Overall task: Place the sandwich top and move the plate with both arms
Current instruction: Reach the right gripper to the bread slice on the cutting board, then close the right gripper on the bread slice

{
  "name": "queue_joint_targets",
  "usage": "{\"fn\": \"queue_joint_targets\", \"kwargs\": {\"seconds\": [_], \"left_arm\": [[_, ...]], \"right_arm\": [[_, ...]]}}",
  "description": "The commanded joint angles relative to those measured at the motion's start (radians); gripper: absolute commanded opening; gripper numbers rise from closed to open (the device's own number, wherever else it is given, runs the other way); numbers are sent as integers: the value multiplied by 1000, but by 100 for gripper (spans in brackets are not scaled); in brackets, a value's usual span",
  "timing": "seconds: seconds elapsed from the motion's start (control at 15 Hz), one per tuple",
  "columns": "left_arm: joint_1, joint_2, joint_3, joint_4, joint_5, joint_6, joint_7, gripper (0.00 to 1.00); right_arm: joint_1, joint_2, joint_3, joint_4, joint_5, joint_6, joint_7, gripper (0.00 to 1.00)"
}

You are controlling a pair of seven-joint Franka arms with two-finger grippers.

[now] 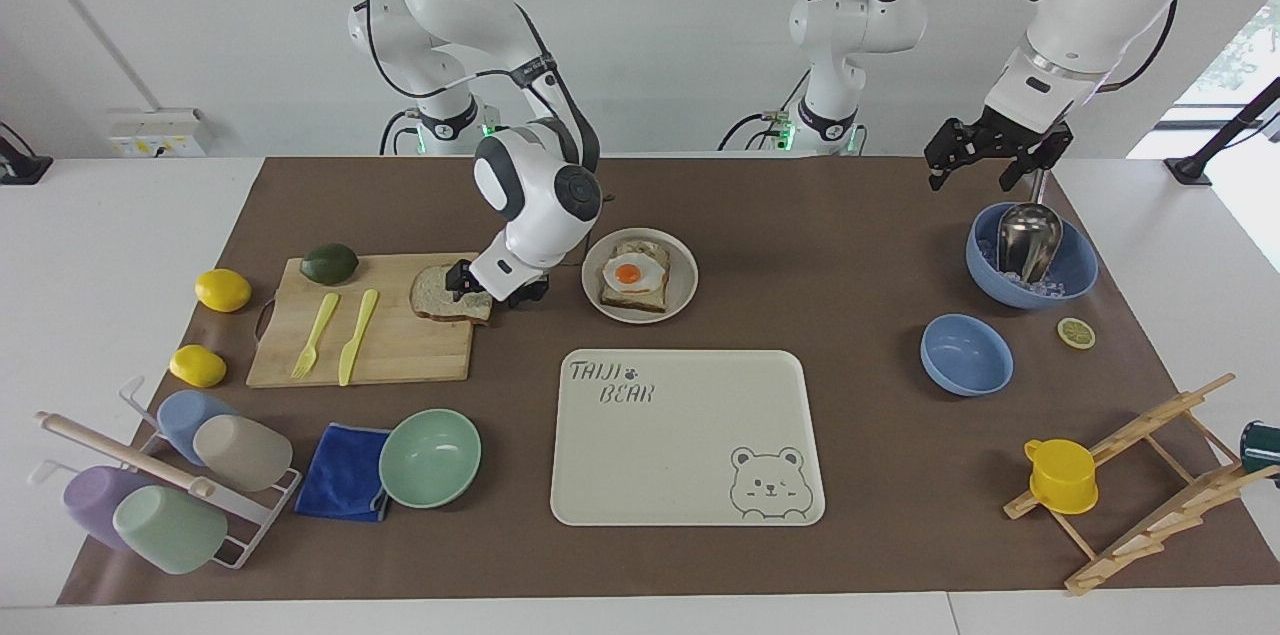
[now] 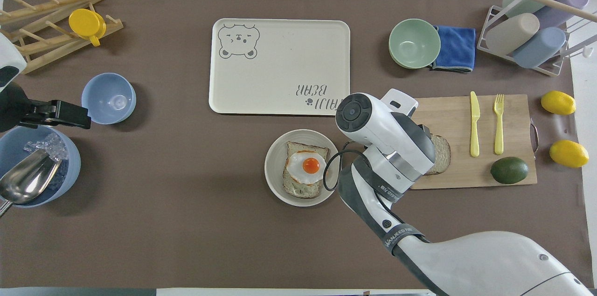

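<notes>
The right gripper (image 1: pixel 497 288) sits low at the plate-side edge of the bread slice (image 1: pixel 440 293), which lies on the cutting board (image 1: pixel 380 340) beside the plate (image 1: pixel 683 283), toward the right arm's end of the table (image 1: pixel 860 245); its fingers (image 1: pixel 459 276) straddle that edge, though whether they have closed on the bread cannot be told; the plate carries a second slice topped with a fried egg (image 1: pixel 630 273); the left gripper (image 1: pixel 985 158) waits in the air, well apart from the plate, over a blue bowl (image 1: pixel 1075 267) holding a metal scoop (image 1: pixel 1027 235), its fingers spread and holding nothing.
</notes>
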Motion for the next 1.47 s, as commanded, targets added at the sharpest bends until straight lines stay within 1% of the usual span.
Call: {"fn": "queue_joint_targets", "kwargs": {"seconds": [0.0,0.13,0.33,0.6,0.67,0.8,0.93,1.07,1.13,1.2,1.27,1.4], "left_arm": [[8,-7,-5,6,19,-21,7,100],[8,-7,-5,6,19,-21,7,100],[8,-7,-5,6,19,-21,7,100],[8,-7,-5,6,19,-21,7,100],[8,-7,-5,6,19,-21,7,100],[8,-7,-5,6,19,-21,7,100],[8,-7,-5,6,19,-21,7,100],[8,-7,-5,6,19,-21,7,100],[8,-7,-5,6,19,-21,7,100],[8,-7,-5,6,19,-22,7,100],[8,-7,-5,6,19,-21,7,100],[8,-7,-5,6,19,-21,7,100]], "right_arm": [[-6,-32,8,-47,-24,23,27,90],[-6,-32,8,-61,-25,34,30,89],[-7,-36,8,-83,-28,41,32,79],[-6,-41,8,-89,-36,37,30,69],[-6,-41,8,-92,-36,35,32,69],[-4,-47,8,-104,-36,35,35,61],[-1,-49,8,-109,-36,34,36,48],[6,-50,8,-116,-37,34,49,25],[6,-50,8,-110,-37,28,46,11],[6,-49,8,-104,-40,23,42,0],[5,-47,8,-87,-56,9,39,0],[11,-41,10,-22,-77,-70,36,0]]}}
